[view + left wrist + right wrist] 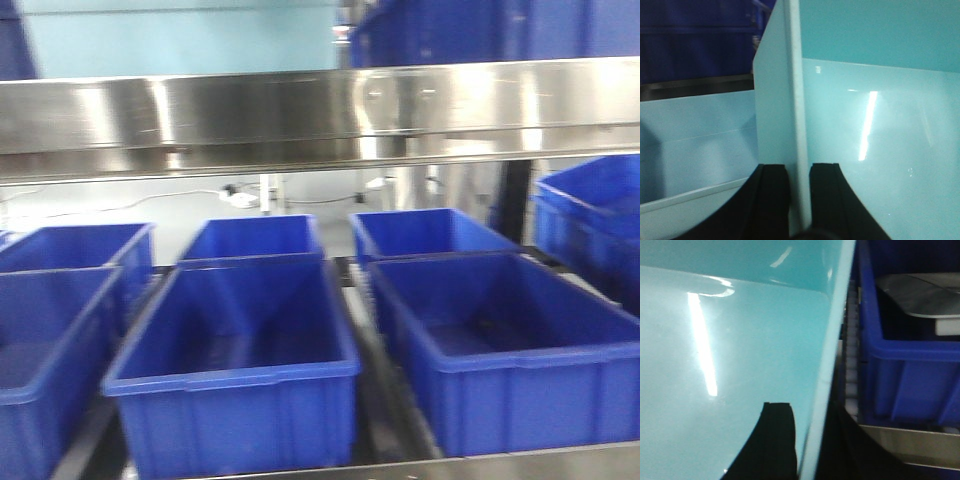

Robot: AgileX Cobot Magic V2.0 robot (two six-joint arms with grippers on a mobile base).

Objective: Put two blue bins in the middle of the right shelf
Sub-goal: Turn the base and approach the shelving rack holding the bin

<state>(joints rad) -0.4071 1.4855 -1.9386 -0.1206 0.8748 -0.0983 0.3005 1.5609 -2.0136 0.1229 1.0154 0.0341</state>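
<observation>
Front view: a steel shelf rail (320, 105) spans the frame. Below it, dark blue crates (235, 370) sit in rows, their long sides running away from you.

Left wrist view: your left gripper (799, 200) points up-frame. Its black fingers (772, 200) are clamped either side of a pale blue bin (880, 140) wall, whose edge runs straight away from it.

Right wrist view: your right gripper (810, 450) pinches the bin's rim, which slants up-frame just beside the dark blue crates. You cannot tell the bin's long axis.
</observation>
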